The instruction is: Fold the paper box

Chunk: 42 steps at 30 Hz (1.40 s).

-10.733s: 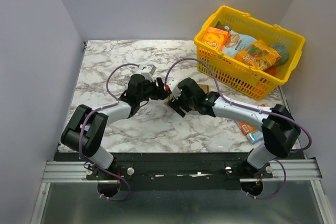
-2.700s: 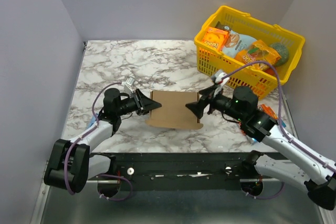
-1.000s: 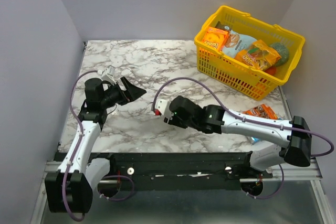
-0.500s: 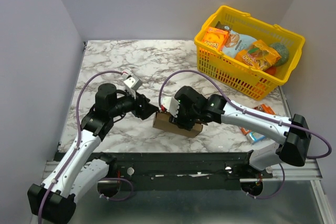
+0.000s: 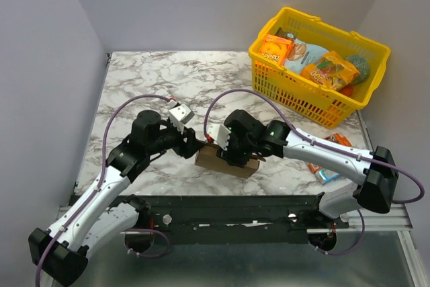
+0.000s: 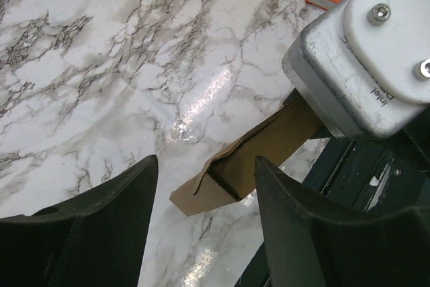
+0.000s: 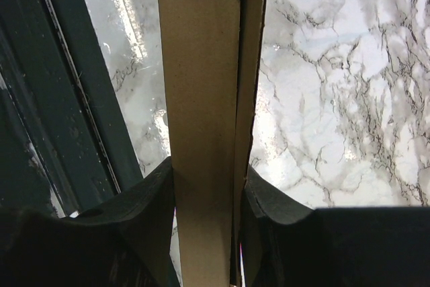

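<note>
Above the marble table's (image 5: 134, 78) front the right gripper (image 7: 207, 199) pinches the paper box (image 5: 207, 159), left gripper (image 6: 205, 166) open beside its left end: a hard nudge could crumple that flap.

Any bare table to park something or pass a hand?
Free: back-left table, from the left wall to the yellow basket. Crowded: front centre, where left gripper and right gripper meet at the paper box; snack packs under the right arm.
</note>
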Motion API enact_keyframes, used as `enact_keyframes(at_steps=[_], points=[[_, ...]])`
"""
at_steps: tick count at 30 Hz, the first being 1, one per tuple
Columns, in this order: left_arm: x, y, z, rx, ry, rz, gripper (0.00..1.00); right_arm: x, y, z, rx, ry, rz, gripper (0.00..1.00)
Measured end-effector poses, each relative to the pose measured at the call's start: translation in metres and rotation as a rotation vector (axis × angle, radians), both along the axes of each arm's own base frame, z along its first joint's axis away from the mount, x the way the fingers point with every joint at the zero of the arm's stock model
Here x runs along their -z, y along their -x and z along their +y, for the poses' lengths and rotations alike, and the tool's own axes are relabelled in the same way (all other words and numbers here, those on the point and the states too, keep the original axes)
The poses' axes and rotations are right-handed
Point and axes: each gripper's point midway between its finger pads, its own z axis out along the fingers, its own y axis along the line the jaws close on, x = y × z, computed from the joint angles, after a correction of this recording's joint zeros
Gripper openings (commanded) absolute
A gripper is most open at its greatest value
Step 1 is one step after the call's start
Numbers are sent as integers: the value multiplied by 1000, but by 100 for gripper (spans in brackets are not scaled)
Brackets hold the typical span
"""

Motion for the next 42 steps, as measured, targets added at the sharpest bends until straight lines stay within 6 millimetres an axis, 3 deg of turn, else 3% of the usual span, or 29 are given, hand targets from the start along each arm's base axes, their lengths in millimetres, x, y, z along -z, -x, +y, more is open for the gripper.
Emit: enact_keyframes(at_steps=[17, 23, 28, 36, 42], points=[[15, -3, -2, -17, -56, 22, 43, 0, -1, 0, 4, 0, 2, 44], [15, -2, -3, -13, -54, 22, 32, 0, -1, -1, 3, 0, 2, 43], [17, 0, -5, -5, -56, 32, 16, 1, -1, -1, 4, 0, 2, 42], [19, 1, -8, -8, -52, 54, 2, 2, -2, -1, 9, 7, -2, 41], [30, -4, -6, -77, -71, 128, 0, 8, -7, -1, 30, 31, -9, 40]])
